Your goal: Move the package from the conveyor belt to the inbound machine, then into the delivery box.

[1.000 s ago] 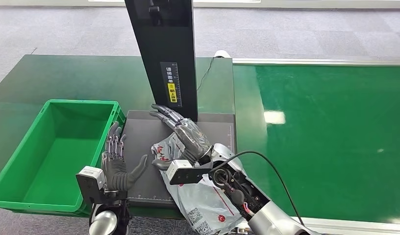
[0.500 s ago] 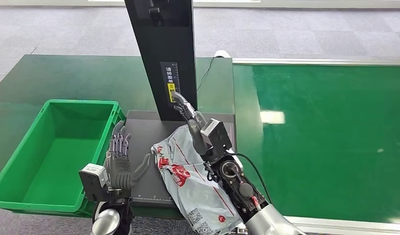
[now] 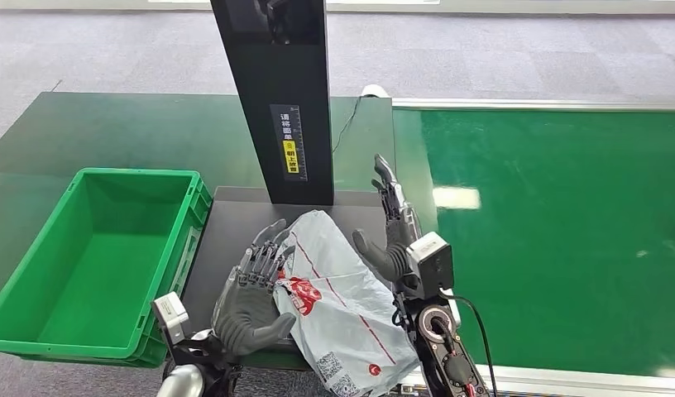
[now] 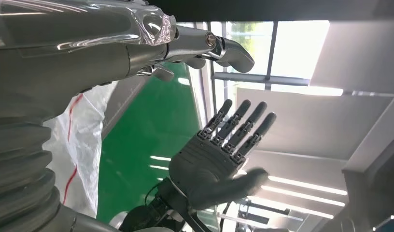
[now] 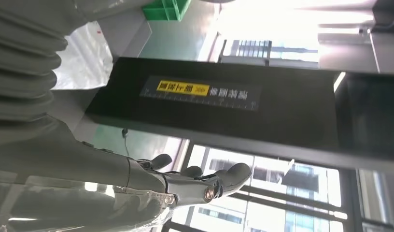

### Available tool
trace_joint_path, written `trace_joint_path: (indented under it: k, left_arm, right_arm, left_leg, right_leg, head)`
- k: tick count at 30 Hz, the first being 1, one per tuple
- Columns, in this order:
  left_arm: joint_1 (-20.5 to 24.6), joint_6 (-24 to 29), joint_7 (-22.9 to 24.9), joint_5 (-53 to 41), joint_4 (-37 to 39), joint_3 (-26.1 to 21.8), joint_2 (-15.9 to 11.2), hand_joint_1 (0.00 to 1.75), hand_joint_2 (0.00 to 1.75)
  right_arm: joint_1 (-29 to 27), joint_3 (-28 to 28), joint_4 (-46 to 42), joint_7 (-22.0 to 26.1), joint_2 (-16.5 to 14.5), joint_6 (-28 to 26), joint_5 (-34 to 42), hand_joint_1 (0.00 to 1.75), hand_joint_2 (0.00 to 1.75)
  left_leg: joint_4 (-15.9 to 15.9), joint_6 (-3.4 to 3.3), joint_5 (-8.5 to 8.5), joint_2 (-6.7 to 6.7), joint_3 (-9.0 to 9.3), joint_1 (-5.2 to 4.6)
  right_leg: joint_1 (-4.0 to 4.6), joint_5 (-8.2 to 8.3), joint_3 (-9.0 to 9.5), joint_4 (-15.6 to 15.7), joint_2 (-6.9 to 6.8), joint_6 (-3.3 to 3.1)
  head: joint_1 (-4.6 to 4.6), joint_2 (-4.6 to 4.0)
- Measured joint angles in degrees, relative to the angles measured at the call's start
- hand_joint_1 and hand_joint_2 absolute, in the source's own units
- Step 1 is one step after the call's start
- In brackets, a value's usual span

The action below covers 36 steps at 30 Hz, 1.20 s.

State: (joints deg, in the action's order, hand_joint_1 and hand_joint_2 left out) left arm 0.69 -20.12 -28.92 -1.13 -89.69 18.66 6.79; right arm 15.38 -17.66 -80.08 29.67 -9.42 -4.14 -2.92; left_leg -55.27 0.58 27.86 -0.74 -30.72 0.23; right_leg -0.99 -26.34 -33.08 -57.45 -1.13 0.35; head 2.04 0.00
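Observation:
The package (image 3: 338, 289), a grey-white plastic mailer with a red logo, lies on the dark platform (image 3: 227, 227) of the inbound machine and overhangs its front edge. My left hand (image 3: 253, 296) is at the package's left edge with fingers spread, fingertips on or just over the bag; it grips nothing. My right hand (image 3: 394, 236) stands upright just right of the package, fingers apart and empty. In the left wrist view the right hand (image 4: 219, 154) faces palm-on beside the package (image 4: 81, 130). The right wrist view shows its own fingers (image 5: 204, 183) and the package (image 5: 84, 53).
The machine's black column (image 3: 276, 99) rises behind the platform. A green crate (image 3: 36, 273) stands left of it, with nothing inside. The green conveyor belt (image 3: 566, 240) runs along the right. The column (image 5: 209, 104) is close in the right wrist view.
My right hand has lifted off the package and swung out to its right side. My left hand has moved right from the platform's left part to the package's edge.

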Motion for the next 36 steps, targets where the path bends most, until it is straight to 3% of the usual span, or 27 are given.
trace_joint_path:
  k: [12,15,19,22,26,36]
  left_arm:
    - [0.2,0.3,0.0,-1.1,-0.3,2.0,0.0,0.00,1.75]
    - [0.7,3.3,0.8,-11.7,-0.2,3.6,-0.7,0.00,1.75]
    - [3.1,5.7,3.0,-31.0,2.2,9.9,-2.3,0.00,1.75]
    - [5.8,3.6,5.2,-34.2,5.1,14.0,-2.9,0.00,1.75]
    - [8.6,4.4,13.2,-43.0,10.7,18.4,-3.4,0.00,1.75]
    - [10.2,4.7,22.1,-55.2,17.0,21.1,-2.9,0.00,1.75]
  right_arm:
    - [-1.5,2.3,-1.9,0.3,0.0,-0.3,-0.3,0.00,1.75]
    - [-2.1,2.7,-2.0,0.3,0.0,-2.4,-2.3,0.00,1.75]
    - [-3.6,4.2,-2.8,0.3,0.0,-7.0,-6.9,0.00,1.75]
    - [-4.8,5.8,-3.9,-0.7,-0.1,-8.3,-9.0,0.00,1.75]
    - [-6.9,7.9,-5.8,-1.1,-0.4,-8.6,-10.5,0.00,1.75]
    - [-10.2,9.7,-8.6,-1.5,-1.6,-8.4,-11.4,0.00,1.75]
  left_leg:
    - [0.0,0.00,-0.04,0.00,0.04,0.02]
    - [0.0,-0.01,-0.04,0.03,0.04,0.01]
    - [0.0,-0.01,-0.03,0.02,0.03,0.00]
    - [0.0,-0.02,-0.03,0.02,0.05,0.00]
    - [0.0,-0.01,-0.03,0.00,0.06,0.01]
    - [0.0,-0.01,-0.01,-0.01,0.06,0.01]
  right_leg:
    - [0.04,0.00,0.02,0.0,0.01,-0.01]
    - [0.02,0.00,0.02,0.0,-0.01,0.00]
    - [0.00,0.00,0.02,0.0,0.00,0.00]
    - [0.00,0.00,0.03,0.0,0.00,0.00]
    - [0.01,0.01,0.04,0.0,0.01,0.00]
    - [0.02,0.00,0.09,0.0,0.02,0.00]
  head:
    - [0.00,0.00]
    - [0.01,0.00]
    - [0.01,0.00]
    - [0.01,0.00]
    - [0.01,0.00]
    - [0.00,0.00]
